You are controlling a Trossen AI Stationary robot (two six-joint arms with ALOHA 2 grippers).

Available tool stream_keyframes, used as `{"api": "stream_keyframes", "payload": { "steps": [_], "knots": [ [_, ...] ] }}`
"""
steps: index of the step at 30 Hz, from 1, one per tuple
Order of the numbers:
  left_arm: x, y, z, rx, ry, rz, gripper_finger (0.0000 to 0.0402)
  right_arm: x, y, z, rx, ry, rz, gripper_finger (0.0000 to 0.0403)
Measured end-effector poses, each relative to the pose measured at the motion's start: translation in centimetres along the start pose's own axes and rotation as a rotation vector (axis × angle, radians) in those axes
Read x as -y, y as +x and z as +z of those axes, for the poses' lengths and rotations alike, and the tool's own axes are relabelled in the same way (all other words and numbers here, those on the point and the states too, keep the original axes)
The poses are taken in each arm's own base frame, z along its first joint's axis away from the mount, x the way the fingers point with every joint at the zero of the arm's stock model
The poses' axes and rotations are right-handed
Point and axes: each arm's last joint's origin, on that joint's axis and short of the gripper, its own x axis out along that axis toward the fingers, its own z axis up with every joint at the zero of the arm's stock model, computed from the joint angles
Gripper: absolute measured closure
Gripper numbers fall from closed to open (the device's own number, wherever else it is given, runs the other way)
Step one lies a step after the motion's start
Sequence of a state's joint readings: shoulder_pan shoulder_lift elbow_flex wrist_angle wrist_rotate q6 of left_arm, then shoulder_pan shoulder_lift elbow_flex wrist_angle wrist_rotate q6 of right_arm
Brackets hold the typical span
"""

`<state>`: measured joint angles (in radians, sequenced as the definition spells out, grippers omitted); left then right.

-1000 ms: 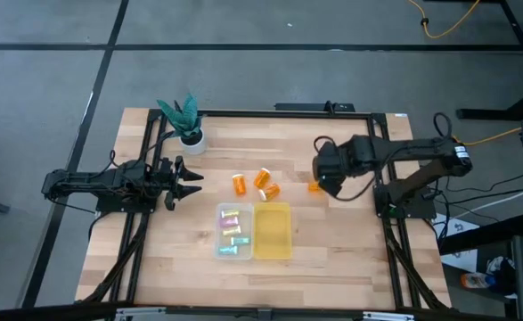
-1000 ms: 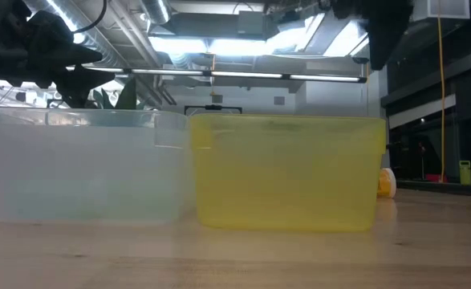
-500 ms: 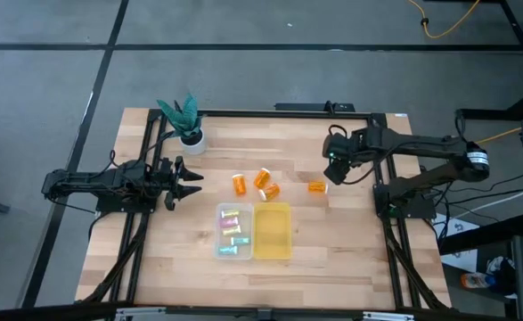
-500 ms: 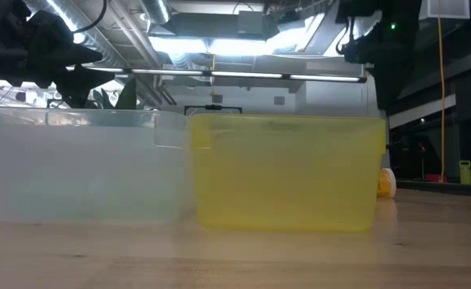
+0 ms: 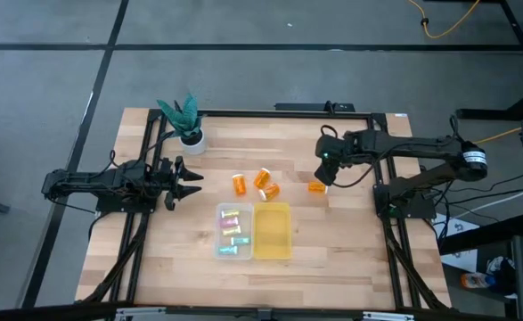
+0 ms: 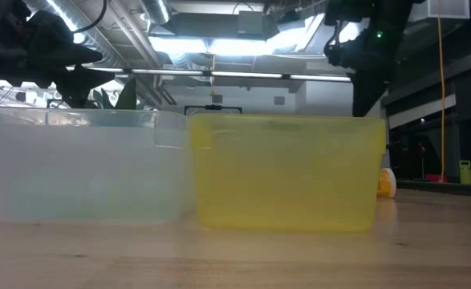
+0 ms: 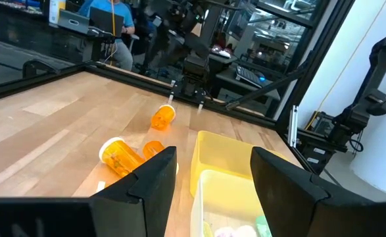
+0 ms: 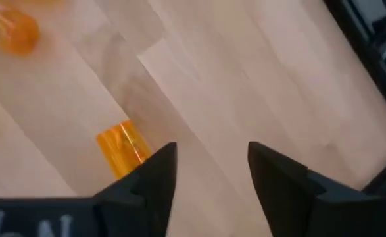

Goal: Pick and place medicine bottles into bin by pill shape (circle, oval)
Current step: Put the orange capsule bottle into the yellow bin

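Observation:
Four orange medicine bottles lie on their sides on the wooden table. Three form a group [image 5: 259, 184] at mid-table, and one lone bottle [image 5: 316, 186] lies to their right. Several pastel vials [image 5: 233, 230] lie in the clear bin [image 5: 220, 242]. The yellow bin [image 5: 272, 234] stands beside it. My right gripper [image 5: 323, 176] is open above the table, just on the far side of the lone bottle [image 8: 122, 149], and touches nothing. My left gripper [image 5: 193, 182] is open and waits at the table's left, pointing at the group of bottles [image 7: 121, 155].
A white pot with a green plant [image 5: 188, 125] stands at the far left corner. In the low view the clear bin [image 6: 83, 168] and the yellow bin [image 6: 287, 172] fill the front, and the lone bottle [image 6: 386, 183] shows to their right. Bare wood lies near the front edge.
My right gripper has come down lower over the table and shifted a little toward the table's left, staying near the lone orange bottle. The bottles have not moved.

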<state>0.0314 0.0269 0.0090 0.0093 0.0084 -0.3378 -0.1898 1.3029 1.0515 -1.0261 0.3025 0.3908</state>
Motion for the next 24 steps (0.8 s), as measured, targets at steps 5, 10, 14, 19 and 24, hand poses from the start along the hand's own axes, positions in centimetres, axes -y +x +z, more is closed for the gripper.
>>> {"api": "stream_keyframes", "payload": {
  "steps": [5, 10, 14, 19, 24],
  "knots": [
    [0.0, 0.0, 0.0, 0.000, 0.000, 0.000, 0.0211, -0.3, 0.3, 0.5, 0.038, -0.018, 0.005, 0.0165],
    [0.0, 0.0, 0.0, 0.000, 0.000, 0.000, 0.0211, -0.5, 0.5, 1.0, 0.082, -0.004, 0.003, 0.0125],
    [0.0, 0.0, 0.0, 0.000, 0.000, 0.000, 0.0211, -0.6, 0.6, 0.9, 0.069, 0.006, 0.038, 0.0119],
    [0.0, 0.0, 0.0, 0.000, 0.000, 0.000, 0.0211, -1.0, 2.4, -0.2, -0.024, -0.076, 0.240, 0.0118],
    [0.0, 0.0, 0.0, 0.000, 0.000, 0.000, 0.0211, -1.0, 5.0, -1.8, -0.054, -0.112, 0.284, 0.0118]
  ]
}}
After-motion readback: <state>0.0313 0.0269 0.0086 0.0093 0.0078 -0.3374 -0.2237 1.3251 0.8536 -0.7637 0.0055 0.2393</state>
